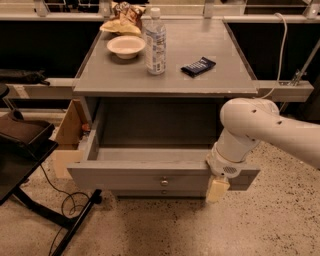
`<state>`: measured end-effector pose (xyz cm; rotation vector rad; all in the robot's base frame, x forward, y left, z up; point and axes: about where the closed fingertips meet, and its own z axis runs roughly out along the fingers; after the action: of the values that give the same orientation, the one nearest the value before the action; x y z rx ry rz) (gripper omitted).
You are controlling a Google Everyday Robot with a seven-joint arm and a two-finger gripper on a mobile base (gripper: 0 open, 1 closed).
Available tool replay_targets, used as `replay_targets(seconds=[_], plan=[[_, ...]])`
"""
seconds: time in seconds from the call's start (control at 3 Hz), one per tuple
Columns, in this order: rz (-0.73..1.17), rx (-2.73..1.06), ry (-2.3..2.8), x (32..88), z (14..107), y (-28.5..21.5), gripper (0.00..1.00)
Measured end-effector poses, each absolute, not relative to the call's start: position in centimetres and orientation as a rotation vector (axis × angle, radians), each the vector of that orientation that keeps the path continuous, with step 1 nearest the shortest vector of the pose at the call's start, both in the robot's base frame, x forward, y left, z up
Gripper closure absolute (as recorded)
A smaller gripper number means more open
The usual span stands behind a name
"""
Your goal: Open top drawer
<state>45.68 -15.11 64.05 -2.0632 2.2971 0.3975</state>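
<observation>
The top drawer [125,176] of the grey cabinet stands pulled far out, with its grey inside [150,153] showing and a small round metal knob [164,182] at the centre of its wide front panel. My gripper [218,188] is at the right end of that front panel, at its top edge, with the white arm [260,127] reaching in from the right. The arm hides part of the panel's right end.
On the cabinet top [210,82] stand a white bowl [126,46], a water bottle [155,42], a dark packet [198,66] and a snack bag [125,15]. A cardboard box [69,134] sits left of the cabinet. A black stand [25,145] and floor cable [65,205] are at left.
</observation>
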Motion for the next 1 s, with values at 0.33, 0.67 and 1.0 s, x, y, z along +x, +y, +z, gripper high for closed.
replay_targets(seconds=[0.33,0.67,1.0], plan=[[0.398,-2.063,2.297,46.1,64.8,-15.1,0.72],[0.398,-2.063,2.297,46.4,64.8,-15.1,0.95],[0.432,-2.092,2.328,44.1,65.5,-15.5,1.00]])
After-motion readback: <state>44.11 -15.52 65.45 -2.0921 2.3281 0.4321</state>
